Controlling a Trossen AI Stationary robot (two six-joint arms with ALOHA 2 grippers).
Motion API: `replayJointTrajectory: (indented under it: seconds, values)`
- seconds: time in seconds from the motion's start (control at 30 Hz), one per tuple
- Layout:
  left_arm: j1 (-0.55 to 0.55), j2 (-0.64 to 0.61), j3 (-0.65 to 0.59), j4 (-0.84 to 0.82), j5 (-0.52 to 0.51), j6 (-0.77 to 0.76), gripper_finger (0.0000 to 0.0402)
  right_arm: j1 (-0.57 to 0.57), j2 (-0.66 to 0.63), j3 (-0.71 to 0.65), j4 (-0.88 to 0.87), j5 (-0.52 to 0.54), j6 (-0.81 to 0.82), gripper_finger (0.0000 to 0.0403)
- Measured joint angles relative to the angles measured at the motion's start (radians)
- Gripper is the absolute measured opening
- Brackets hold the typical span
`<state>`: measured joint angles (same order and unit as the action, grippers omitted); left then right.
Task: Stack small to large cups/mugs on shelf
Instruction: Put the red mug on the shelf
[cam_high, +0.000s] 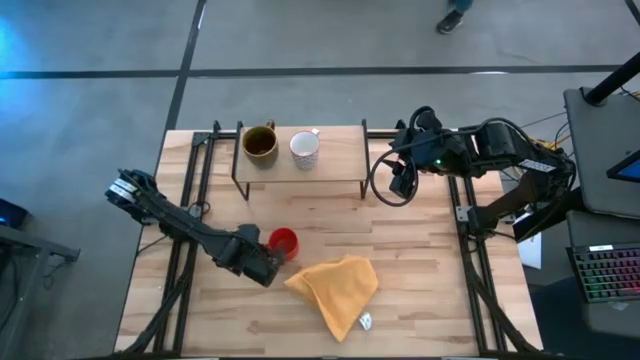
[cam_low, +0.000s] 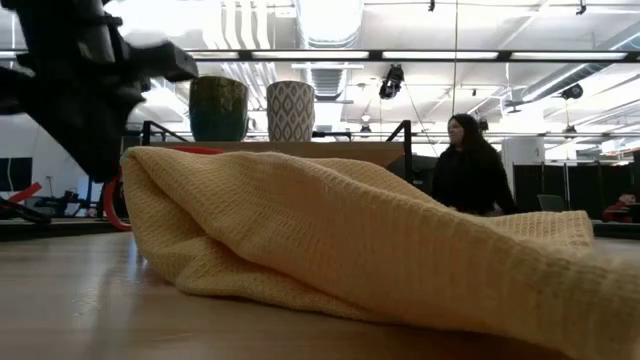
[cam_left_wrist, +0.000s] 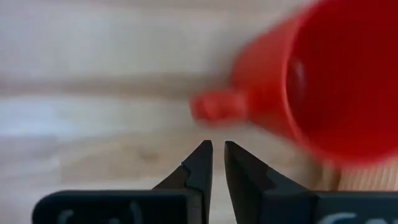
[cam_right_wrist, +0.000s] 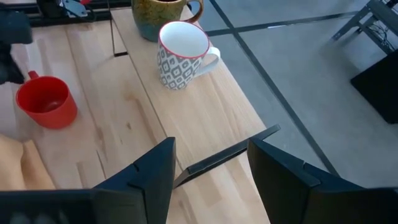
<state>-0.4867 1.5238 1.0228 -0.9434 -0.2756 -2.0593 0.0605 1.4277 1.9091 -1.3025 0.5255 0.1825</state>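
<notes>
The red mug (cam_high: 284, 241) stands upright on the tabletop, in front of the shelf (cam_high: 340, 150). Its handle (cam_left_wrist: 214, 107) points at my left gripper (cam_high: 270, 256). That gripper's fingers are slightly open, and their tips (cam_left_wrist: 217, 152) stand just short of the handle, touching nothing. The olive-brown mug (cam_high: 259, 143) and the white patterned mug (cam_high: 304, 148) stand side by side on the shelf's left half. My right gripper (cam_high: 403, 182) is open and empty off the shelf's right end; its wrist view looks past its fingers (cam_right_wrist: 211, 155) at the white mug (cam_right_wrist: 183, 55).
A yellow-orange cloth (cam_high: 335, 285) lies crumpled on the table just right of the red mug and fills the low view (cam_low: 380, 240). The shelf's right half (cam_right_wrist: 205, 106) is bare wood. A person (cam_low: 465, 165) stands in the room beyond the table.
</notes>
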Motion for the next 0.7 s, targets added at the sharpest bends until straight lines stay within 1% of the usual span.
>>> replayJointTrajectory:
  seconds: [0.2,0.3,0.43,0.57,0.7]
  values:
    - [0.055,-0.028,-0.075,-0.010,-0.099,-0.002,0.0028,0.000,0.000,0.000,0.000,0.000,0.020,0.0194]
    - [0.085,-0.039,-0.111,-0.011,-0.106,0.026,0.0028,0.000,0.000,0.000,0.000,0.000,0.026,0.0194]
    - [0.120,-0.045,-0.133,0.009,-0.169,0.061,0.0028,0.000,0.000,0.000,0.000,0.000,0.044,0.0194]
    - [0.163,-0.053,-0.149,0.113,-0.232,0.138,0.0028,0.000,0.000,0.000,0.000,0.000,0.046,0.0194]
    - [0.205,-0.054,-0.151,0.198,-0.244,0.246,0.0028,-0.002,0.000,0.000,0.000,0.000,0.046,0.0194]
